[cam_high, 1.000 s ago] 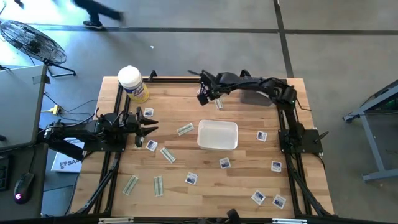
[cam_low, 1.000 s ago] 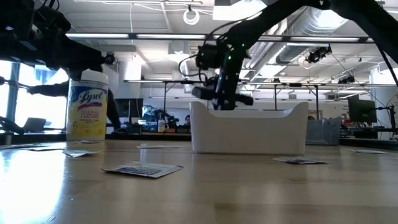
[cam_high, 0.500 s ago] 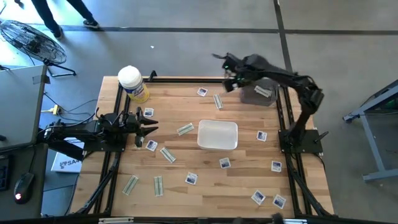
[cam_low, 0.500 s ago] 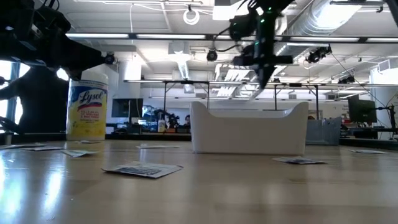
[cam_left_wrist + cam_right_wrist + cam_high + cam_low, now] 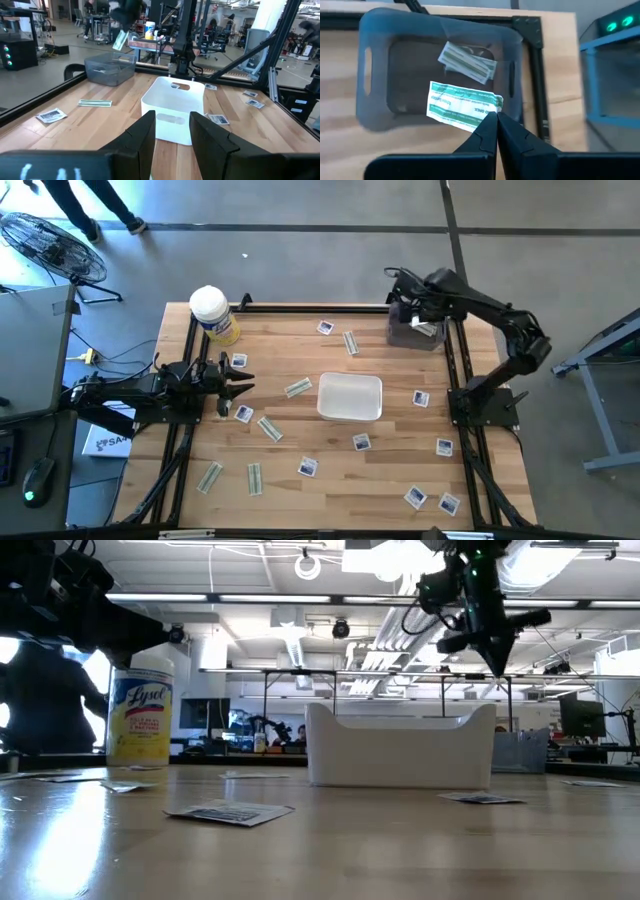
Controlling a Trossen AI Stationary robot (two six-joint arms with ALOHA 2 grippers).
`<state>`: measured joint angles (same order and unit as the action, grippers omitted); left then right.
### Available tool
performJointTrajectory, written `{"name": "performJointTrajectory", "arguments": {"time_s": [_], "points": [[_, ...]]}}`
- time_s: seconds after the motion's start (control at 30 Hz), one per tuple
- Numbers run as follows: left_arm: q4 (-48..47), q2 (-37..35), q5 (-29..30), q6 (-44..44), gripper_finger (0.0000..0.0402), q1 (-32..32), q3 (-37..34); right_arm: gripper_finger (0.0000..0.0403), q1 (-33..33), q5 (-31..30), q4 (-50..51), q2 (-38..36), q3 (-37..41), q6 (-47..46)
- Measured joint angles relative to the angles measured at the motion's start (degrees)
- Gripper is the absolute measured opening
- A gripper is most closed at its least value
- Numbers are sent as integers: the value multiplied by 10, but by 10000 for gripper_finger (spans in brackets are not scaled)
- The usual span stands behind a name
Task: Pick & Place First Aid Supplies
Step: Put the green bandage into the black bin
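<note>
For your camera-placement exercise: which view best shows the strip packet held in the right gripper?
The right wrist view: the strip packet shows large in it, print visible, pinched by the right gripper above the grey bin. The high view shows only a speck; the left wrist view a blurred dangling strip.

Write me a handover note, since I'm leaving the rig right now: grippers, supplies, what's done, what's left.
Right gripper: jaws shut on a green-printed strip packet, hanging over the grey bin at the table's far right corner.
Left gripper: waits at the left edge, jaws apart, empty.
Done: at least two strips lie in the grey bin.
Left: release the held packet; the white tray looks empty; about fifteen square packets and strips lie scattered on the table.
</note>
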<state>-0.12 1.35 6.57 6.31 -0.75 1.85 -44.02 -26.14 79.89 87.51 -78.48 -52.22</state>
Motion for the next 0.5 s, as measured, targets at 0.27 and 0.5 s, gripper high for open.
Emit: {"name": "performJointTrajectory", "arguments": {"time_s": [0.27, 0.5], "points": [[0, 0, 0, 0, 119, 0, 0, 1, -30, 12, -198, -4, 142, -3], [0, 0, 0, 0, 119, 0, 0, 4, -61, -11, -256, 14, 191, 8]]}}
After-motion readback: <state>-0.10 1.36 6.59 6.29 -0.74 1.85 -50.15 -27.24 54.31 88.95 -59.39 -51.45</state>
